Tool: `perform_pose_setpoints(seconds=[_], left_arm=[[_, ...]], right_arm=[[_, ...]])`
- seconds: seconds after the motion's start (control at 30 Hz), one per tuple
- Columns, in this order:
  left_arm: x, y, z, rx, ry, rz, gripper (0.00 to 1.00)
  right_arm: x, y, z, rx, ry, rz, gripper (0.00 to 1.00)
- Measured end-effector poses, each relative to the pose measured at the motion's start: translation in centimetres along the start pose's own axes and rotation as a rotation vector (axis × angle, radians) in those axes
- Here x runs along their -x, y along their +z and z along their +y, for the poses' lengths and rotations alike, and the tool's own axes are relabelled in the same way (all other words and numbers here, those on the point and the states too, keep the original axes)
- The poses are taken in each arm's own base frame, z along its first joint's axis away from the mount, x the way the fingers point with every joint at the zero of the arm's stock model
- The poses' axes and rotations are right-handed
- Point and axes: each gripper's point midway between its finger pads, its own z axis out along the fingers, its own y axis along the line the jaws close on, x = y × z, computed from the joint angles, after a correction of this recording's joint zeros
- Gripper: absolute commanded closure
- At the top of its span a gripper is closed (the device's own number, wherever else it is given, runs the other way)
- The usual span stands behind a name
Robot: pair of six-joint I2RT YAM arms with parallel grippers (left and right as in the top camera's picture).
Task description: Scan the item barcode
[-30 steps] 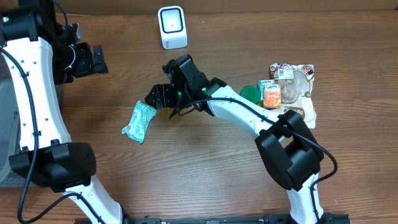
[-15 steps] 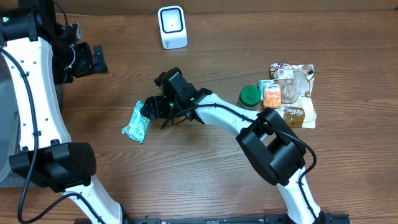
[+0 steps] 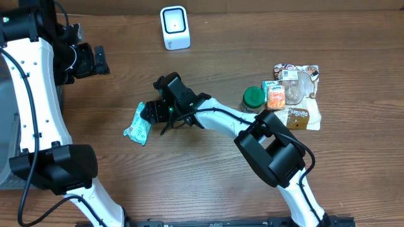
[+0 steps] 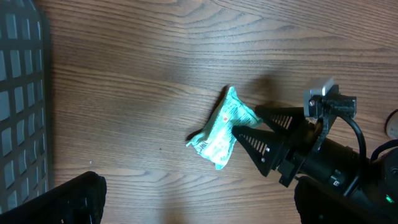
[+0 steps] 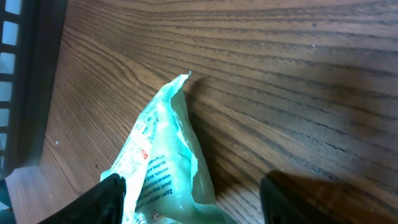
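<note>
Right claw point(image 3: 148, 112) now reaches further left, its jaws released but narrowing around the teal packet point(image 3: 140, 124), so pickup for scanning looks imminent. Left claw point(image 3: 95, 61) is released.

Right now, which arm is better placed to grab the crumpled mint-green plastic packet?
Right. The right tool, open, flanks the crumpled mint-green plastic packet; the left tool hangs far away from it.
</note>
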Motion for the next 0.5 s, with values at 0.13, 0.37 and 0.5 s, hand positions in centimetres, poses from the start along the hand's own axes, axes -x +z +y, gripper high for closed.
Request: perform_pose_setpoints(seconds=[0.13,0.37,0.5], left_arm=[[0.0,0.0,0.01,0.0,0.0,0.0,0.01],[0.0,0.0,0.0,0.0,0.0,0.0,0.01],[0.01,0.0,0.01,0.0,0.0,0.0,0.0]], right_arm=[[-0.17,0.22,-0.09,-0.002,-0.006,0.003,0.6],[-0.15,0.37,-0.07,0.002,-0.006,0.0,0.78],[-0.17,0.38,0.07,0.01,-0.003,0.003,0.96]])
